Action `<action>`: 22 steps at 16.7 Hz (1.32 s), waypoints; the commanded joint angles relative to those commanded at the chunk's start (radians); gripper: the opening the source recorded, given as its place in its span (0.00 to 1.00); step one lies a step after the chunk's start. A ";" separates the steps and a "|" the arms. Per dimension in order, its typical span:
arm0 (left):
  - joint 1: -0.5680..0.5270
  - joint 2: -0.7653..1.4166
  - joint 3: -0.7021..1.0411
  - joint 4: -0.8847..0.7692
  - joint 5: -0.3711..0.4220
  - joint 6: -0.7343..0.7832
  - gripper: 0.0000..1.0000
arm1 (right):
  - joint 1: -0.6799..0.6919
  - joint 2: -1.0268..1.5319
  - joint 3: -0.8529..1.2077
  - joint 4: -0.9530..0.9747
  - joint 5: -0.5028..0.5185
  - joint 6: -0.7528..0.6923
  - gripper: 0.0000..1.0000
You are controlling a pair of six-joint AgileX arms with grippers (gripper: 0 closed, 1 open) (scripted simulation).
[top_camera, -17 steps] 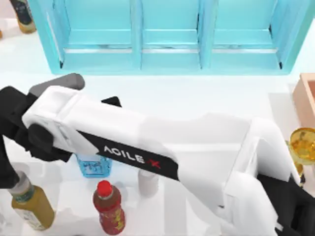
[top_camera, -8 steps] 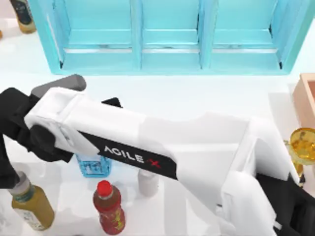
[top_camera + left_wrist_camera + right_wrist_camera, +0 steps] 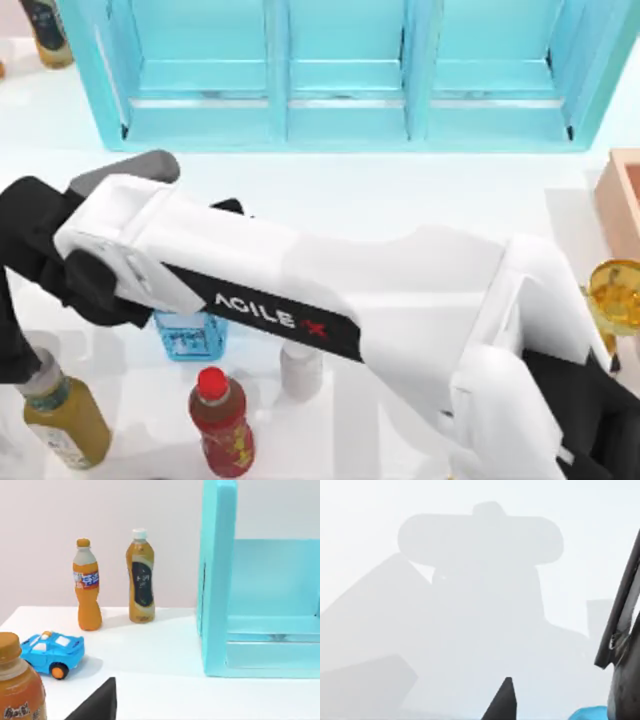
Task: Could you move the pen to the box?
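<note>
Right gripper (image 3: pixel 30 250) sits over the left part of the table (image 3: pixel 330 200), at the end of the white AgileX arm (image 3: pixel 330 300) that stretches across from the lower right; whether it is open or closed, I cannot tell. In the right wrist view a slim dark piece (image 3: pixel 618 615) slants close to the camera; I cannot tell if it is the pen. The box (image 3: pixel 622 195) stands at the table's right edge, well apart from that gripper, with a golden trophy (image 3: pixel 612 298) just in front of it. Beneath the arm are a blue basket (image 3: pixel 190 335) and a small white bottle (image 3: pixel 300 368); 2 taller bottles, 1 red (image 3: pixel 222 420) and 1 yellow-green (image 3: pixel 62 420), stand nearer the front edge. A turquoise shelf unit (image 3: pixel 340 130) lines the back. Left gripper (image 3: pixel 97 707) faces 2 upright bottles (image 3: pixel 141 577) and a blue toy car (image 3: pixel 52 652) beside the shelf's side wall; its state cannot be told either.
</note>
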 joint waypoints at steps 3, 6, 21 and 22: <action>0.000 0.000 0.000 0.000 0.000 0.000 1.00 | 0.000 0.000 0.000 0.000 0.000 0.000 0.00; 0.000 0.000 0.000 0.000 0.000 0.000 1.00 | 0.000 0.000 0.000 0.000 0.000 0.000 0.00; 0.000 0.000 0.000 0.000 0.000 0.000 1.00 | -0.136 -0.529 -0.430 0.007 -0.045 -0.131 0.00; 0.000 0.000 0.000 0.000 0.000 0.000 1.00 | -0.146 -0.585 -0.479 0.007 -0.051 -0.150 0.00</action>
